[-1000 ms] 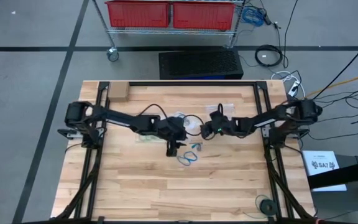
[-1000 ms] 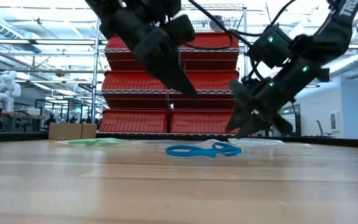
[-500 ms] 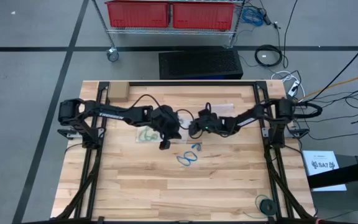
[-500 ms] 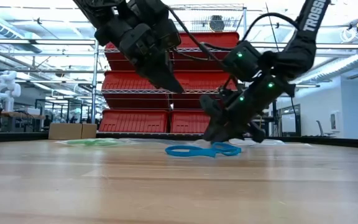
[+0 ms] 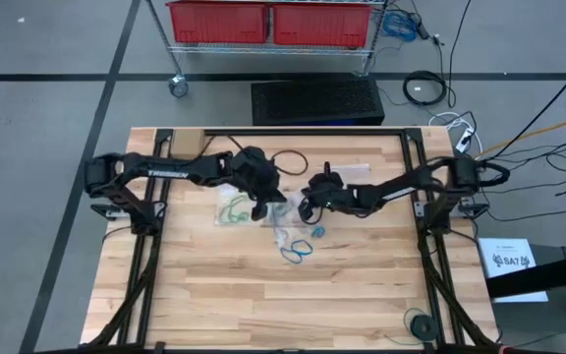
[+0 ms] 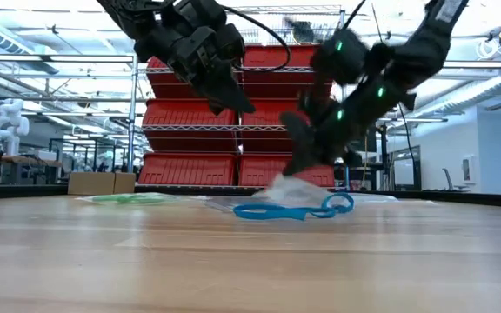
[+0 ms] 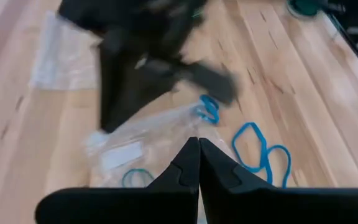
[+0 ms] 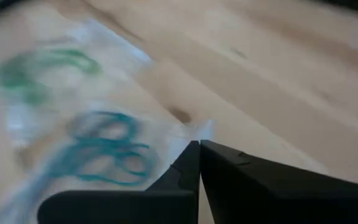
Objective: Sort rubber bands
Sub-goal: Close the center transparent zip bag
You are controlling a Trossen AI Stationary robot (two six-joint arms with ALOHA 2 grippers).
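floor (image 5: 47, 118): grey, crossed by dark lines
table (image 5: 263, 305): pale wood planks, black frame
rack (image 5: 273, 25): wire, on casters, behind the table, holding red bins (image 6: 190, 169)
mat (image 5: 317, 101): black, between rack and table
cables (image 5: 425, 88): coiled on the floor, right of the mat

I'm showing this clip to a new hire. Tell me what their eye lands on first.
First, the two dark arms meeting over the middle of the table, left gripper and right gripper both shut and raised off the wood. Below them, bright blue rubber bands lie loose on the wood beside a clear plastic bag. Green rubber bands sit further left.
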